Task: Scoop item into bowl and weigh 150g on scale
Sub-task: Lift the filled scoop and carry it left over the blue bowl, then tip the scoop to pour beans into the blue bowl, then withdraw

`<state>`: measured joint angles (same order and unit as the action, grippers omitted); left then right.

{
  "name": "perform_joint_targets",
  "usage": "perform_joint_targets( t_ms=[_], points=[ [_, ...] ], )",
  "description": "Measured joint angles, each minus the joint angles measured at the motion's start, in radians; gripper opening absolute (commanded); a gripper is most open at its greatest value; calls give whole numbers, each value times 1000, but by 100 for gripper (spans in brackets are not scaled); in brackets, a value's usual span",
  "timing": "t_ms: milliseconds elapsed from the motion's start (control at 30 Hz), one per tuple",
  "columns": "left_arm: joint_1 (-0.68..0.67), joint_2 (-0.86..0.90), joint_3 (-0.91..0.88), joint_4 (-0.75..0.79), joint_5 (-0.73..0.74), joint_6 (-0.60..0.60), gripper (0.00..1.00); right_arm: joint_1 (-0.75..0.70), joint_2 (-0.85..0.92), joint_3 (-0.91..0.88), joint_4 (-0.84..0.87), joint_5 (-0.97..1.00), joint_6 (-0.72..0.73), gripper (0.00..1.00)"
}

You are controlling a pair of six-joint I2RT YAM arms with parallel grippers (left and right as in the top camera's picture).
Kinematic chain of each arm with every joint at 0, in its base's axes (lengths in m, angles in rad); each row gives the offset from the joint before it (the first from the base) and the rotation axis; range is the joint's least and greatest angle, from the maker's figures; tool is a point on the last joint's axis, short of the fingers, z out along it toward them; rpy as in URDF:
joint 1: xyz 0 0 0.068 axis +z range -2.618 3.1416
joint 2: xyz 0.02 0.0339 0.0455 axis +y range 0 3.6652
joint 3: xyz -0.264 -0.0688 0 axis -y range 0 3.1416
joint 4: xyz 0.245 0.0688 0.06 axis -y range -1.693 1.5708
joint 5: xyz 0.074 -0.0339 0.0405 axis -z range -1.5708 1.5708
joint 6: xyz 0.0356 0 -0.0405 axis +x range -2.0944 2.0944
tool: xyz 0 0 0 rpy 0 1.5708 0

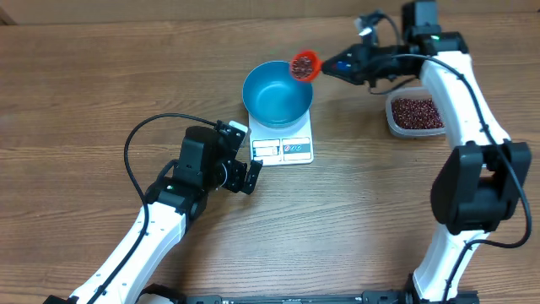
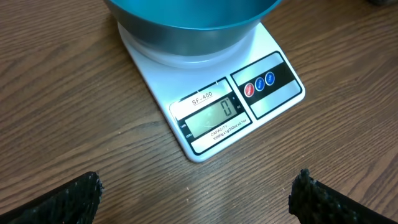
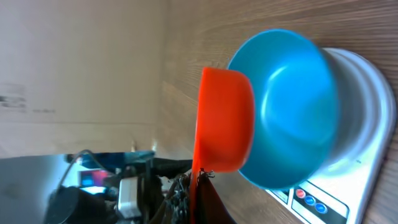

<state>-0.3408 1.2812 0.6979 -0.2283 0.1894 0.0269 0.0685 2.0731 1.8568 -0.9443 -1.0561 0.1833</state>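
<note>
The blue bowl (image 1: 277,91) stands empty on the white scale (image 1: 283,149), whose display (image 2: 217,115) reads 0. My right gripper (image 1: 331,67) is shut on the handle of an orange scoop (image 1: 304,65), which holds dark red-brown beans (image 1: 300,67) over the bowl's far right rim. In the right wrist view the scoop (image 3: 224,118) overlaps the bowl (image 3: 292,106), and my right gripper (image 3: 200,190) pinches its handle. My left gripper (image 1: 240,173) is open and empty on the near left of the scale. Its view shows the scale (image 2: 273,99) and the bowl's base (image 2: 193,15) ahead of the gripper (image 2: 198,185).
A clear plastic tub (image 1: 391,121) filled with beans (image 1: 415,111) sits to the right of the scale, under my right arm. A black cable loops on the table beside my left arm (image 1: 135,139). The table is brown wood.
</note>
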Motion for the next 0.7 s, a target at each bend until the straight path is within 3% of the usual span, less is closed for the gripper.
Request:
perform_joint_targets(
  t_ms=[233,600,700],
  points=[
    [0,0,0,0,0,-2,99,173,0,90,-69,357,12,4],
    [0,0,0,0,0,-2,100,461,0,154,-141,1181,-109,4],
    [0,0,0,0,0,-2,100,517,0,154,-141,1324,-133,4]
  ],
)
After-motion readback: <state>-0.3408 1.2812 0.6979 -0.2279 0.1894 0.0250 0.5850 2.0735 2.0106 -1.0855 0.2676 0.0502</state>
